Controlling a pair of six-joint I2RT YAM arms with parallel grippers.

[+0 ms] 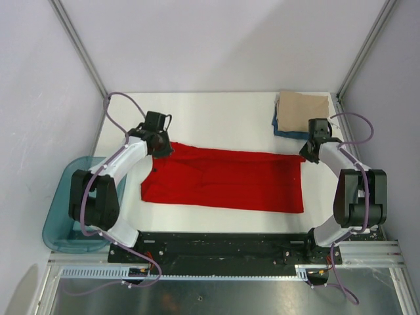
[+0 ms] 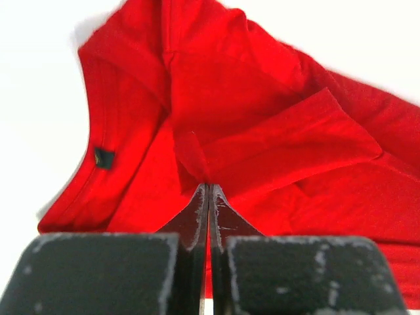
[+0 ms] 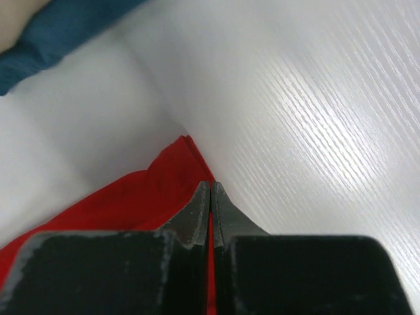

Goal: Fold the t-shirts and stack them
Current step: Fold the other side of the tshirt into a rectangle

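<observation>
count of three: red shirt (image 1: 223, 180), tan shirt (image 1: 303, 111), blue shirt (image 1: 287, 133)

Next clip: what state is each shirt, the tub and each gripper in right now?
red t-shirt: laid out flat, sleeve folded in, unstacked
tan t-shirt: folded, top of pile
dark blue t-shirt: folded, under it
teal tub: upright, open-topped
left gripper: fingers shut, at shirt's collar end
right gripper: fingers shut, at shirt's corner

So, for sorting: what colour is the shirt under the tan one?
The shirt is dark blue; right wrist view.
</observation>
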